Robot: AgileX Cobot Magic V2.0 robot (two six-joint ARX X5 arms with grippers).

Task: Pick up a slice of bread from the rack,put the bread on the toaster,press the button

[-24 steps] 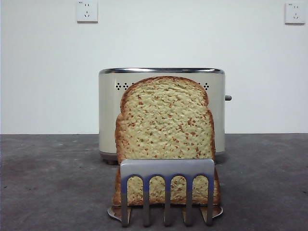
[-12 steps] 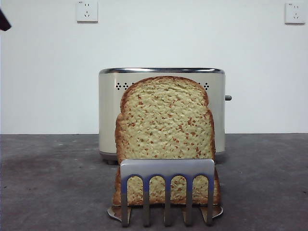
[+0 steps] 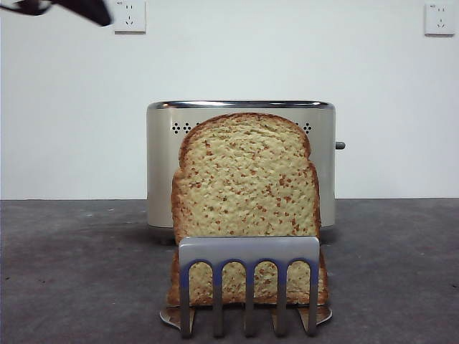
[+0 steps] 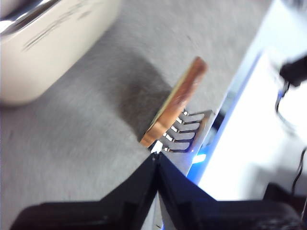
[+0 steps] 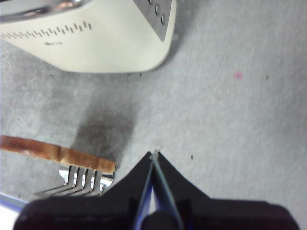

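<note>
The brown slice of bread [image 3: 246, 179] stands upright in the silver rack [image 3: 249, 283], close to the front of the table. Behind it is the cream toaster [image 3: 161, 172], with its dark button [image 3: 340, 145] sticking out of the right end. My left gripper [image 4: 156, 155] is shut and empty, up above the table beside the bread [image 4: 177, 98] and rack [image 4: 189, 129]. A black arm tip [image 3: 79, 8] shows at the top left corner of the front view. My right gripper [image 5: 154, 154] is shut and empty, high over the table near the toaster [image 5: 86, 40] and bread [image 5: 53, 152].
Two white wall sockets [image 3: 130, 16] [image 3: 439, 19] sit high on the wall behind. Grey tabletop [image 3: 79, 272] stretches to both sides of the rack. In the left wrist view the table edge [image 4: 235, 105] runs just past the rack.
A black arm tip has come in at the top left corner of the front view and moved right. Bread, rack and toaster have not moved.
</note>
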